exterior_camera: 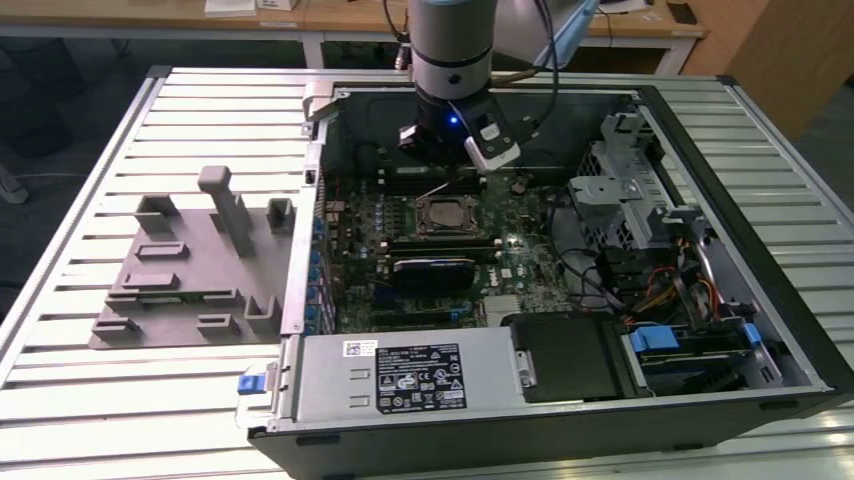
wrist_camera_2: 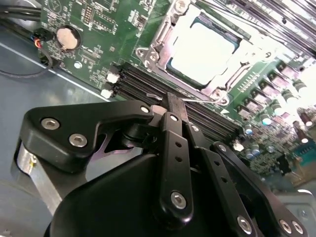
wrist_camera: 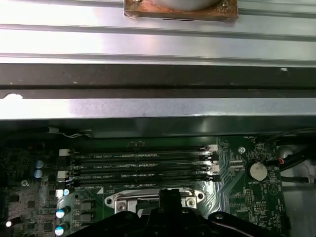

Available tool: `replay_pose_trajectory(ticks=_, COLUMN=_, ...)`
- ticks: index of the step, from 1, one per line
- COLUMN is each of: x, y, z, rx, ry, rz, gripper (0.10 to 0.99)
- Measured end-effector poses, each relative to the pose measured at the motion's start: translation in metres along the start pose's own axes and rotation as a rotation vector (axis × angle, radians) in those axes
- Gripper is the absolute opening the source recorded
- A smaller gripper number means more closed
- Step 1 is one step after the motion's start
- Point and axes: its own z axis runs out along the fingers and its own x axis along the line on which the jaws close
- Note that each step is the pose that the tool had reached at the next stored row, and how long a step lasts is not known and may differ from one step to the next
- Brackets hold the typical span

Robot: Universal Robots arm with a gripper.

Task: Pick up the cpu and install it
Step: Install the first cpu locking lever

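Silvery cpu point(wrist_camera_2: 205, 49) seated in socket; hand point(wrist_camera_2: 173, 106) apparently closed, above.

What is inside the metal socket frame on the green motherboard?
The cpu lies flat inside the socket frame, silvery top up, with nothing over it. The gripper is beside the socket, apart from the chip. The socket contacts underneath are covered.
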Motion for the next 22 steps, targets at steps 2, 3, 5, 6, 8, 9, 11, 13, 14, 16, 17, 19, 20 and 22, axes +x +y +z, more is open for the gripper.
replay_pose_trajectory(ticks=2, x=0.0020, y=-0.0004, z=0.0016, rx=-0.001, ry=-0.0113, rz=-0.002, gripper=0.106)
replay_pose_trajectory(ticks=3, x=0.0031, y=-0.0007, z=0.0025, rx=-0.001, ry=-0.0164, rz=-0.003, gripper=0.106)
replay_pose_trajectory(ticks=5, x=0.0051, y=-0.0012, z=0.0043, rx=-0.001, ry=-0.0259, rz=-0.005, gripper=0.106)
replay_pose_trajectory(ticks=6, x=0.0060, y=-0.0014, z=0.0052, rx=-0.001, ry=-0.0304, rz=-0.006, gripper=0.106)
replay_pose_trajectory(ticks=8, x=0.0082, y=-0.0019, z=0.0071, rx=-0.002, ry=-0.0407, rz=-0.009, gripper=0.106)
replay_pose_trajectory(ticks=9, x=0.0093, y=-0.0022, z=0.0081, rx=-0.002, ry=-0.0456, rz=-0.010, gripper=0.106)
replay_pose_trajectory(ticks=11, x=0.0122, y=-0.0027, z=0.0098, rx=-0.003, ry=-0.0553, rz=-0.012, gripper=0.106)
replay_pose_trajectory(ticks=13, x=0.0142, y=-0.0031, z=0.0113, rx=-0.003, ry=-0.0626, rz=-0.013, gripper=0.106)
replay_pose_trajectory(ticks=14, x=0.0151, y=-0.0032, z=0.0120, rx=-0.003, ry=-0.0662, rz=-0.014, gripper=0.106)
replay_pose_trajectory(ticks=16, x=0.0162, y=-0.0035, z=0.0134, rx=-0.003, ry=-0.0720, rz=-0.015, gripper=0.106)
replay_pose_trajectory(ticks=17, x=0.0163, y=-0.0035, z=0.0138, rx=-0.004, ry=-0.0736, rz=-0.015, gripper=0.106)
replay_pose_trajectory(ticks=19, x=0.0164, y=-0.0032, z=0.0143, rx=-0.003, ry=-0.0754, rz=-0.014, gripper=0.106)
replay_pose_trajectory(ticks=20, x=0.0164, y=-0.0028, z=0.0147, rx=-0.003, ry=-0.0763, rz=-0.012, gripper=0.106)
replay_pose_trajectory(ticks=22, x=0.0165, y=-0.0015, z=0.0155, rx=-0.002, ry=-0.0784, rz=-0.008, gripper=0.106)
